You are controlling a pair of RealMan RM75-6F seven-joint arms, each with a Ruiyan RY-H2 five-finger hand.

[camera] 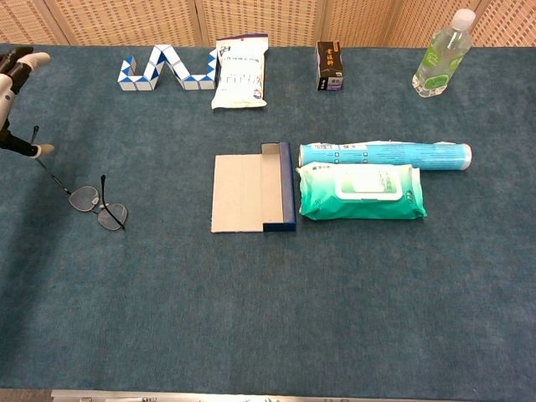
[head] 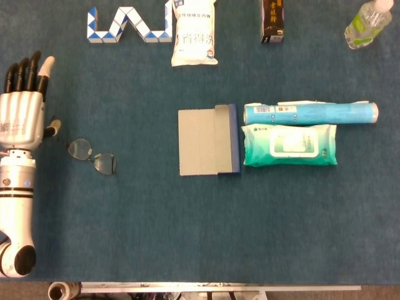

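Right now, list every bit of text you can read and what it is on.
White pouch: large Chinese characters, too blurred to quote.
Dark box: vertical gold characters, unreadable.
Teal tube: small label print, unreadable.
Wipes pack: lid label, unreadable.
Bottle: green label, unreadable.

You have even, fairly bright light in both views, apparently from overhead, since shadows stay short and soft. The glasses [camera: 98, 206] throw only a thin dark line onto the blue cloth [camera: 251, 301], and the wipes pack [head: 289, 145] barely shades the cloth beside it. You get a mild sheen on the tube [head: 310, 112] and on the water bottle [head: 368, 24], but no blown-out glare. Focus is sharp across the centre; print on the white pouch [head: 195, 32] looks slightly soft. At the chest view's left edge the left hand [camera: 12, 92] is cropped and may be a little blurred.
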